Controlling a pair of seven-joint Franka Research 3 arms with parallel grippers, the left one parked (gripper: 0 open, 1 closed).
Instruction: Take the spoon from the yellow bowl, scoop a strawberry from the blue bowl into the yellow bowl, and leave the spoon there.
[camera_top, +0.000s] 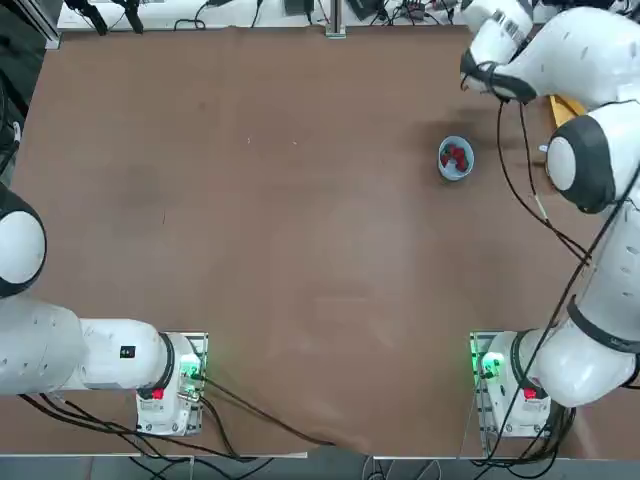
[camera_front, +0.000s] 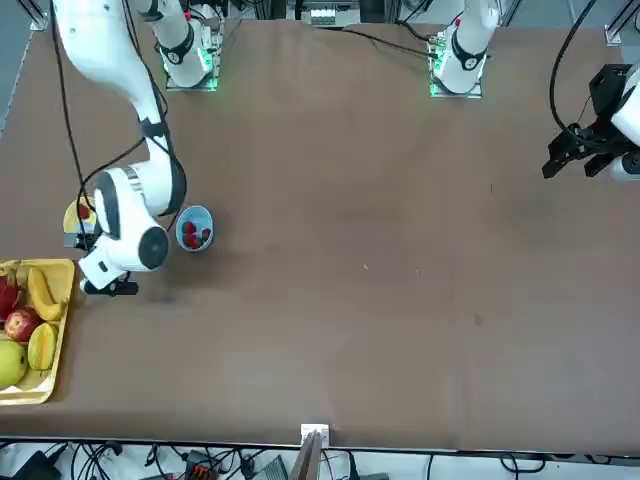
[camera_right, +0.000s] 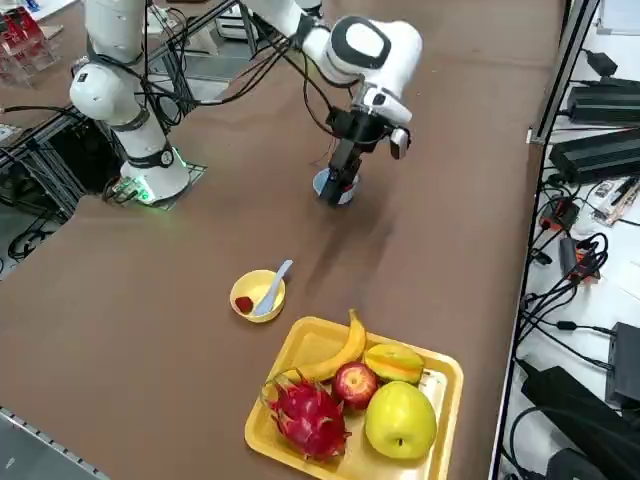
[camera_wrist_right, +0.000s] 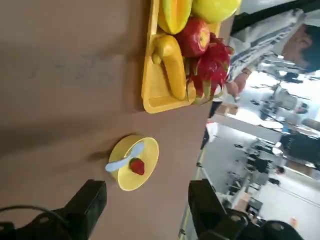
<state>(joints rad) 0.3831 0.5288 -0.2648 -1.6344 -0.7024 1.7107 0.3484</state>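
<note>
The small yellow bowl (camera_right: 250, 290) stands on the brown table beside the fruit tray. The pale spoon (camera_right: 272, 287) leans in it, and a red strawberry (camera_right: 243, 304) lies beside the spoon. In the wrist view the yellow bowl (camera_wrist_right: 145, 152), the spoon (camera_wrist_right: 121, 159) and the strawberry (camera_wrist_right: 137, 166) lie well below my fingers. The light-blue bowl (camera_top: 455, 158) (camera_front: 194, 228) holds several strawberries; in the side view the blue bowl (camera_right: 335, 190) is partly covered by my hand. My right gripper (camera_wrist_right: 145, 210) (camera_right: 342, 170) hangs open and empty, raised above the table between the two bowls.
A rectangular yellow tray (camera_right: 300, 340) (camera_front: 62, 330) with a banana, an apple, a dragon fruit and other fruit sits at the table's far right corner. A person's hand (camera_wrist_right: 234, 89) shows beyond the table edge. My right arm (camera_top: 585, 150) arches over the right side.
</note>
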